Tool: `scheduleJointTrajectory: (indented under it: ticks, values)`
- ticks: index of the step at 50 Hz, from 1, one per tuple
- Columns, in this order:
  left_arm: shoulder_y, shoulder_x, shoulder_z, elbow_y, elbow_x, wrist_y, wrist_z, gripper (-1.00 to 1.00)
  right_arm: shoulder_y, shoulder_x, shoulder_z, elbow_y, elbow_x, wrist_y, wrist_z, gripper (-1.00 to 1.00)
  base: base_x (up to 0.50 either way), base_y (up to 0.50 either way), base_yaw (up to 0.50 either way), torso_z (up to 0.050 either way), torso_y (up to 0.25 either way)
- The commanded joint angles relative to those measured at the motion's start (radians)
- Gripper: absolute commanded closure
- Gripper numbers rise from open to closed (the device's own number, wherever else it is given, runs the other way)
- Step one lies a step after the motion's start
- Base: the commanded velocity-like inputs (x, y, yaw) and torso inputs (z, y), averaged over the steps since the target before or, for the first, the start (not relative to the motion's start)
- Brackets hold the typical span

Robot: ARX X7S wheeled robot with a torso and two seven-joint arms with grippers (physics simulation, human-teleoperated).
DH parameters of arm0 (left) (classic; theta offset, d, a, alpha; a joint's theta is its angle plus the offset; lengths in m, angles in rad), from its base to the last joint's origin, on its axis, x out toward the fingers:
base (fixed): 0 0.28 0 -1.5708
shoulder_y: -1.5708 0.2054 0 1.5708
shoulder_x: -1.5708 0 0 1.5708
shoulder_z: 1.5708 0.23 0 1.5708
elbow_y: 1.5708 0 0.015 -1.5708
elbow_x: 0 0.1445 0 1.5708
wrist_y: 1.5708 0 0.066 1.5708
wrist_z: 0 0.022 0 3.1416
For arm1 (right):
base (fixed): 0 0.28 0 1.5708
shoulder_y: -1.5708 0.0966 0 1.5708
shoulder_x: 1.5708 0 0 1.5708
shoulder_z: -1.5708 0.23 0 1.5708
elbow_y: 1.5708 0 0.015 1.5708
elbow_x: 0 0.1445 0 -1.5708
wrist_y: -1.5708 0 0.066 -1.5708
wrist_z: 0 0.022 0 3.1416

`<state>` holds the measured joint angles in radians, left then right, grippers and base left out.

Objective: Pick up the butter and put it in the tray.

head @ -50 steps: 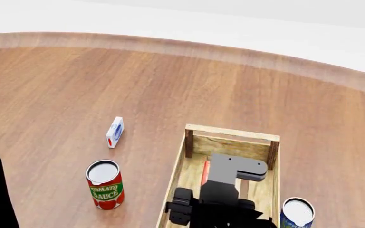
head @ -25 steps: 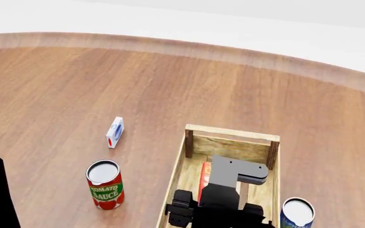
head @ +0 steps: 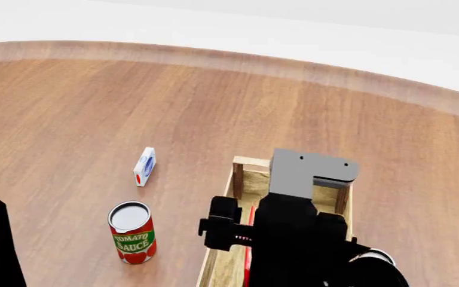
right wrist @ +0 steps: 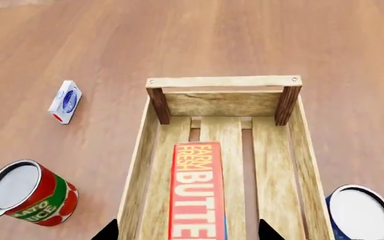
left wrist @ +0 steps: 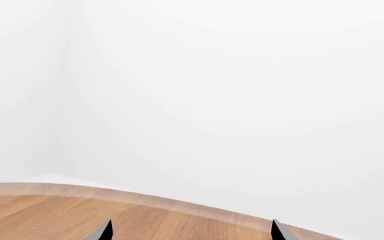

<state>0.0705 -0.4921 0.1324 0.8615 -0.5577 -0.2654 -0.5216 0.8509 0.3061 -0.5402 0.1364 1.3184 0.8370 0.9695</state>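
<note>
Inside the tray [right wrist: 149, 155], lengthwise on the middle slats: the butter [right wrist: 197, 191], a red-orange box with yellow and white lettering, flat, its far end short of the far rail. Slatted gaps to either side of it, bare light wood between box and both long walls. Darker corner posts under the far rail, two small fasteners on the rail's top. Just above the tray, seen from the head: the right tool [right wrist: 187, 231], fingertips spread wide either side of the box, gripping nothing; black arm covering most of the tray [head: 241, 173] there, only a thin red sliver of butter [head: 248, 251] showing. Beside the tray's left wall, apart from it: a tomato sauce can [head: 131, 232], upright, glossy, silver top. Farther off on the left: a small white-blue carton [head: 143, 166] on open desk [head: 134, 101]. Touching or nearly touching the right wall: a blue can [right wrist: 359, 212]. Broad smooth wood-grain desk beyond, curved far edge. Left tool [left wrist: 190, 231]: two dark tips apart, nothing held, low at the near left.
</note>
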Motion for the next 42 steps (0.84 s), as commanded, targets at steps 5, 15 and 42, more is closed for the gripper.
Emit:
scheduleJointTrajectory:
  ticks: [5,15,42]
  values:
    - [0.003,-0.001,0.018,-0.002,0.016,0.007,0.002,-1.00,-0.033,0.141,0.007,-0.480,-0.053,0.020,0.083,-1.00,0.00,0.00,0.00,0.000,0.000]
    - [-0.004,-0.008,0.050,-0.011,0.084,-0.003,-0.005,-1.00,-0.165,0.273,-0.142,-0.725,-0.403,-0.069,0.107,-1.00,0.00,0.00,0.00,0.000,0.000]
    - [-0.014,-0.005,0.162,-0.091,0.235,0.015,0.007,-1.00,-0.500,0.400,-0.550,-0.939,-1.122,-0.282,0.300,-1.00,0.00,0.00,0.00,0.000,0.000]
